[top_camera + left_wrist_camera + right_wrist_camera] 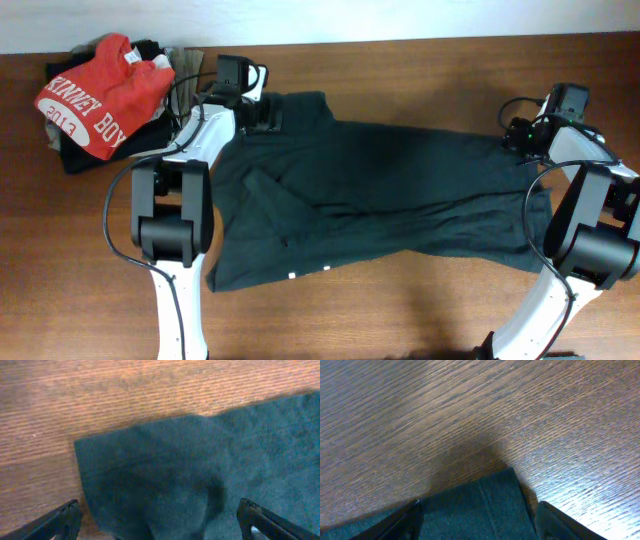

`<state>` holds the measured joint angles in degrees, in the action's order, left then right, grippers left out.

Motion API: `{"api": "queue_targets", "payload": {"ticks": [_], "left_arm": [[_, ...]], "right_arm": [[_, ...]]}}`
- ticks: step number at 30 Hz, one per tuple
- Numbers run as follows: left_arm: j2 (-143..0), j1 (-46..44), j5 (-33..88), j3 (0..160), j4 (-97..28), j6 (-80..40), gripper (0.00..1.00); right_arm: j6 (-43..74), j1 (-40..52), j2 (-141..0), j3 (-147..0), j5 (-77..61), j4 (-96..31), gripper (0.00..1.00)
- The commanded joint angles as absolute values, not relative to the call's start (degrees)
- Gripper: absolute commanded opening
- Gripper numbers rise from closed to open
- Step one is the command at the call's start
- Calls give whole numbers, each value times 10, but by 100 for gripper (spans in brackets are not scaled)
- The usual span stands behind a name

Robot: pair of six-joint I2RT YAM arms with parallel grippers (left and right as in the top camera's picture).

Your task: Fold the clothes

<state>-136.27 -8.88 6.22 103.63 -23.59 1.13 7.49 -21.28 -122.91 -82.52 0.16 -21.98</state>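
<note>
A brown wood-grain bench point(420, 310) spreads all round; white glare point(600, 485) shines on it just right of the right hand point(479, 510).

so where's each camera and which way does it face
overhead: above the wooden table, looking straight down on the dark greenish-black cloth T-shirt; both arms show.
left wrist: behind the left gripper, facing down at a shirt corner; fingertips show.
right wrist: behind the right gripper, facing down at another corner; fingertips show.
shared: both wrist views show shirt on wood between open jaws.
</note>
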Motion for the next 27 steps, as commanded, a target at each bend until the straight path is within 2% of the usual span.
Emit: {"api": "queue_targets", "payload": {"ticks": [1, 3, 4, 5, 6, 7, 13, 20, 27], "left_arm": [[-1389, -91, 77, 1031, -240, 8, 84], [-1389, -91, 77, 1031, -240, 9, 37], [-1389, -91, 77, 1031, -240, 9, 6], [-1389, -91, 77, 1032, -240, 9, 0], [-1388, -91, 77, 1039, -243, 9, 0], [-1388, -91, 77, 1049, -250, 9, 0], [-1366, -91, 77, 1185, -421, 9, 0], [-1263, -90, 77, 1228, -615, 9, 0], [-1256, -80, 77, 1228, -806, 8, 0]], "right_arm": [[80, -209, -1251, -824, -24, -231, 62], [80, -209, -1251, -824, -24, -233, 37], [82, -209, -1251, -824, -24, -234, 27], [108, -210, -1249, -828, -25, -240, 18], [125, -211, -1244, -833, -29, -248, 7], [127, -211, -1237, -841, -40, -255, 4], [127, -211, -1225, -947, -43, -381, 4], [127, -211, -1225, -1161, -41, -684, 4], [140, -269, -1225, -1191, -59, -839, 4]]}}
